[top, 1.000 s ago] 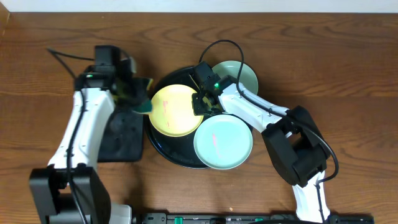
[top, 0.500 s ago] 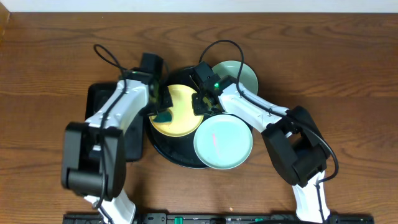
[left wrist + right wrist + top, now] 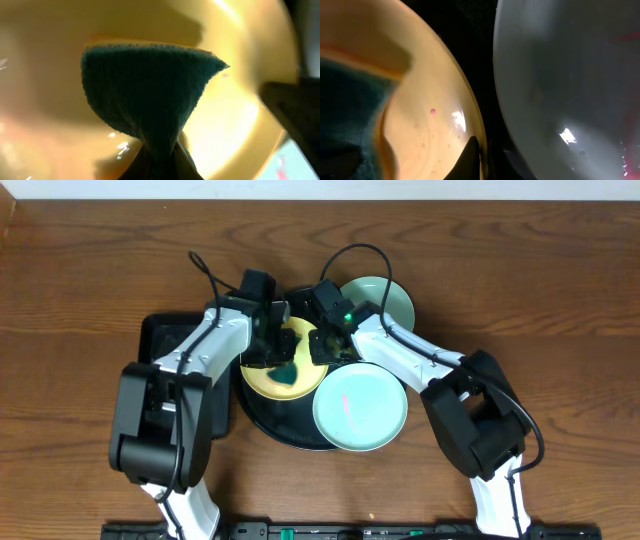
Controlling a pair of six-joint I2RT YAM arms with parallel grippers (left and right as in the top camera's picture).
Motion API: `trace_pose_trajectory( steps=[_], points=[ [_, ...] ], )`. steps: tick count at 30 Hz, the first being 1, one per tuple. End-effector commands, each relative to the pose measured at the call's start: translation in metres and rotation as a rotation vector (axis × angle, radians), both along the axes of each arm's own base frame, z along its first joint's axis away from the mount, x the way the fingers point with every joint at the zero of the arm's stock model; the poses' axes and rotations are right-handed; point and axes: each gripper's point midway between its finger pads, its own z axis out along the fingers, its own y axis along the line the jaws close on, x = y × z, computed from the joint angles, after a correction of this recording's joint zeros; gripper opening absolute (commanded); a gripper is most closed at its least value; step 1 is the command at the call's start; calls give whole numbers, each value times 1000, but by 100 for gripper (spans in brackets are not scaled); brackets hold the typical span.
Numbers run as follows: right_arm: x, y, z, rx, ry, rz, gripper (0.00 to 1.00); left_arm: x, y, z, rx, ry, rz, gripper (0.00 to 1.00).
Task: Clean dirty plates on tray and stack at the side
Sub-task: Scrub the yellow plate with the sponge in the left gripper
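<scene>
On tray (image 3: 275, 428): yellow plate (image 3: 258, 383), under sponge (image 3: 285, 366) that left jaws clench. Rim of yellow plate pinched in right jaws. Front-right on tray: mint plate (image 3: 360, 408); second mint plate (image 3: 392, 298) at tray's back edge.

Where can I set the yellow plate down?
Bare wood lies right of the right arm and the rear aqua plate, and left of the rectangular tray. Crowded: the round tray, where the left gripper and right gripper meet on the yellow plate.
</scene>
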Motion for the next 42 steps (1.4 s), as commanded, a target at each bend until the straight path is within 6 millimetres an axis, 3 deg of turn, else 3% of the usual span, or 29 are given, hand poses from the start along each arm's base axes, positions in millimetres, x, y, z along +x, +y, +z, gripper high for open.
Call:
trace_pose_trajectory(
  steps=[1,4,5,8,10,16,25,33,37,42],
  points=[
    [-3,-3,-18,-53,9,19,4,1,9,-14,38,28,86,7],
    [-3,-3,-18,-53,9,19,5,11,57,-18,269,1,351,7],
    [-3,-3,-18,-53,9,18,5,12,82,-15,387,-23,482,7],
    [-3,-3,-18,-53,9,19,6,8,105,-4,496,-55,611,7],
    [-3,-3,-18,-53,9,18,6,5,108,-1,516,-56,619,7],
    [-5,-1,-18,-18,39,20,1,-16,98,-5,487,47,514,7],
    [-8,-10,-15,114,170,19,1,-18,66,-9,323,87,311,7],
    [-8,-17,-15,147,196,39,1,-28,5,1,-13,100,-38,7],
    [-7,-17,-15,147,194,39,1,-18,10,-1,16,78,31,7],
    [-8,-17,-16,143,193,39,1,14,44,-4,183,-4,376,7]
  ],
)
